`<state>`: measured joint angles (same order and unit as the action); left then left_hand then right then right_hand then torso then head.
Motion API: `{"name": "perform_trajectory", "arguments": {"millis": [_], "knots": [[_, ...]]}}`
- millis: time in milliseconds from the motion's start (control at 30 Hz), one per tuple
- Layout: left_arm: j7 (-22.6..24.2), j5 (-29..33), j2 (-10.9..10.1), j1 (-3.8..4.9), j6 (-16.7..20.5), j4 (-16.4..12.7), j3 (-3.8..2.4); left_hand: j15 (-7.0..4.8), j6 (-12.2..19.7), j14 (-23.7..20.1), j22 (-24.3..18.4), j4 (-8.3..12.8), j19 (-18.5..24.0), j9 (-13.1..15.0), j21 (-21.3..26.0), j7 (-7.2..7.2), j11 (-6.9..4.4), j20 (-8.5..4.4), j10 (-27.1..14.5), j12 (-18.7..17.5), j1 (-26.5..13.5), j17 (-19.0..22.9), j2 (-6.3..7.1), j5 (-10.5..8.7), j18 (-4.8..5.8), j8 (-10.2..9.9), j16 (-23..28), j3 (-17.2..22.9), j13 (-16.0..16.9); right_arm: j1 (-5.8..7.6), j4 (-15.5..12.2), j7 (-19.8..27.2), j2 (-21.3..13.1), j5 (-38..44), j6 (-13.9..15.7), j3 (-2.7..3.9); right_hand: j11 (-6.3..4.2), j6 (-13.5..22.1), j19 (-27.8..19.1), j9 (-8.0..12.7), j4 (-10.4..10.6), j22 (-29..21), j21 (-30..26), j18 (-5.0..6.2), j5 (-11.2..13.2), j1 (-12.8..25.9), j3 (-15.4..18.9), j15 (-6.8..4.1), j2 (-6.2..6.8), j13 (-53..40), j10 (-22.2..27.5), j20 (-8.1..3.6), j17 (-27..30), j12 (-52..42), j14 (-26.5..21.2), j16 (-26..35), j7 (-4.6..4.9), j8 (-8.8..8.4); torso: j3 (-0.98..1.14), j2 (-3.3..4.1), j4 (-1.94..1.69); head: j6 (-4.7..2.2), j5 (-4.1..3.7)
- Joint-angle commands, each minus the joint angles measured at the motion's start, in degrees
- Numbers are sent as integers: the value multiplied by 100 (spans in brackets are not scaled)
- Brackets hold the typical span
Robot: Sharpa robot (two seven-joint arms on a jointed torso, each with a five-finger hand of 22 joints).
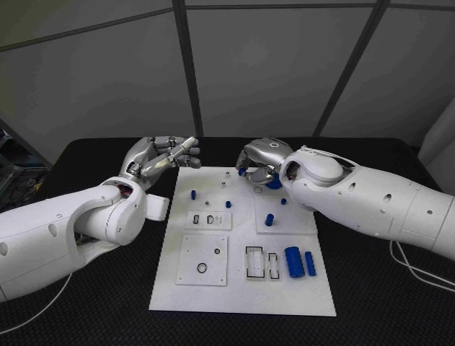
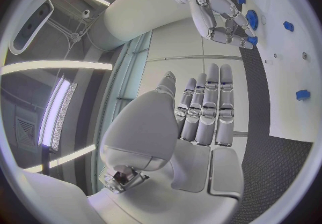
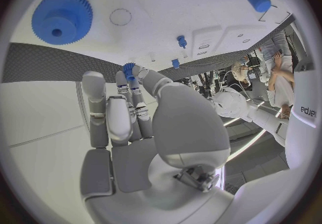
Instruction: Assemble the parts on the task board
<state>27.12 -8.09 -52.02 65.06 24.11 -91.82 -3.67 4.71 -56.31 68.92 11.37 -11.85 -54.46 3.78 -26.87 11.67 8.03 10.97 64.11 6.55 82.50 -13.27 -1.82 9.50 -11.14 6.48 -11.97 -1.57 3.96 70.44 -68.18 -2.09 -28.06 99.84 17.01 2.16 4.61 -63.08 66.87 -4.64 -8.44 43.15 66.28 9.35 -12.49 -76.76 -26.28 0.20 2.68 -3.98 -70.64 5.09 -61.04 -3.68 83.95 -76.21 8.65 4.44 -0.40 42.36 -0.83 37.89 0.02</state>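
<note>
The white task board (image 1: pixel 243 292) lies in the middle of the black table. My right hand (image 1: pixel 260 161) hovers over the board's far edge and pinches a small blue toothed part (image 3: pixel 128 68) between thumb and fingertips (image 2: pixel 253 40). A large blue gear (image 3: pixel 61 16) lies flat on the board just under that hand (image 1: pixel 275 183). My left hand (image 1: pixel 163 156) is raised beside the board's far left corner, fingers (image 2: pixel 204 111) straight and side by side, holding nothing. Two blue cylinders (image 1: pixel 300 262) lie near the board's right edge. Small blue pegs (image 1: pixel 193 194) (image 1: pixel 270 220) stand upright mid-board.
A white block (image 1: pixel 156 209) by the board's left edge is part of my left arm. Recessed slots (image 1: pixel 258 262) and a ring (image 1: pixel 201 268) mark the board's near half. A white cable (image 1: pixel 425 274) trails on the table at the right.
</note>
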Motion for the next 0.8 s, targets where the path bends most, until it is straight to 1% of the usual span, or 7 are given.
{"name": "perform_trajectory", "arguments": {"millis": [33,67,167,533,600,700,800], "knots": [[27,-27,15,11,-66,6,-6,28,-11,23,8,2,-9,-5,-15,38,32,15,12,-27,-32,-6,42,-29,79,-26,31,-31,-3,17,191,58,153,-7,220,3,21,16,27,11,-3,13,40,-110,-28,-15,-48,-13,31,4,17,10,-11,12,194,-37,32,-33,1,1,2,-19,19],[27,-27,18,11,-67,9,-6,28,-11,23,8,2,-9,-5,-15,38,32,15,12,-27,-32,-6,42,-29,79,-26,31,-31,-3,19,253,64,207,4,206,3,22,18,29,11,-2,19,43,-111,-28,-13,-49,-12,32,4,20,11,-15,13,195,-40,32,-35,1,3,0,3,20],[26,-27,28,13,-70,14,-6,28,-11,23,8,2,-9,-5,-15,38,32,15,12,-27,-32,-6,42,-29,79,-26,31,-31,-3,21,377,71,323,29,177,2,26,23,31,13,1,31,52,-113,-26,-9,-55,-9,35,6,29,13,-22,15,195,-45,34,-39,-5,3,-6,4,11],[27,-27,52,16,-78,29,-8,28,-11,23,8,2,-9,-5,-15,38,32,15,12,-27,-32,-6,42,-29,79,-26,31,-31,-3,23,627,101,573,52,65,0,35,38,34,17,15,62,75,-117,-24,8,-70,-1,41,10,54,21,-36,17,195,-57,43,-51,-8,18,-11,-4,45],[27,-27,52,18,-78,31,-8,28,-11,23,8,2,-9,-5,-15,38,32,15,12,-27,-32,-6,42,-29,79,-26,31,-31,-3,22,687,89,628,72,27,-1,37,41,34,18,18,68,80,-118,-23,12,-73,1,43,11,59,23,-38,17,195,-60,44,-54,-5,11,-6,-43,59],[27,-27,51,20,-76,37,-9,30,-17,21,8,1,-4,-3,-14,37,32,17,16,-38,-34,-16,36,-29,79,-33,46,-27,-1,22,742,74,679,93,-12,-2,39,46,31,19,23,70,83,-118,-21,18,-78,4,45,12,66,26,-40,17,195,-62,47,-57,-7,11,0,-30,72],[28,-27,57,24,-78,42,-9,30,-17,21,8,1,-4,-3,-14,37,32,17,16,-38,-34,-16,36,-29,79,-33,46,-27,-1,21,803,70,732,106,-38,-4,41,50,28,20,28,73,86,-118,-16,24,-81,6,47,13,73,28,-46,17,195,-67,49,-60,-9,20,-8,-26,63]]}}
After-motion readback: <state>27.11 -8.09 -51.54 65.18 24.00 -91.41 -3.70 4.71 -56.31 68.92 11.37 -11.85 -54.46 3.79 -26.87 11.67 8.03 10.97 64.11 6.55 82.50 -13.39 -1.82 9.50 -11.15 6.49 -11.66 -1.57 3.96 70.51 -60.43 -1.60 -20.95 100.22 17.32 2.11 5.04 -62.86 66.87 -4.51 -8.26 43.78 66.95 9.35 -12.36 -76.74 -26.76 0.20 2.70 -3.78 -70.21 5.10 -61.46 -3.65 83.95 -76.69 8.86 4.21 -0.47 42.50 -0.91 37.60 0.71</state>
